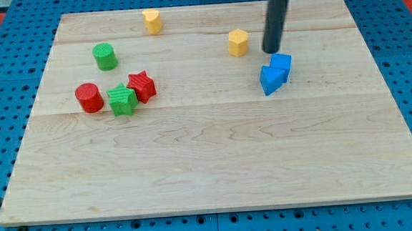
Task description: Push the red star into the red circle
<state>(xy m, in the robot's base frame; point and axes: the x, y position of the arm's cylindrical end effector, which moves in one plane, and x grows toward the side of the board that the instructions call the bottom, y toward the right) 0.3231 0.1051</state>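
Because our wooden board (216,165) is smooth and level, we judge the small, rigid, light red star (142,86) will slide readily yet may spin if struck on a point, so we would press its flat right flank. It sits at the view's left, touching the green star (123,100), which lies between it and the red circle (89,97). We have no jaws to spread or pinch, only a bare rod; my tip (271,51) rests low, just behind the blue blocks (275,73).

Work surface beneath me.
A pale, square wooden board (216,158) lies on a blue perforated metal base (411,67), evenly lit.
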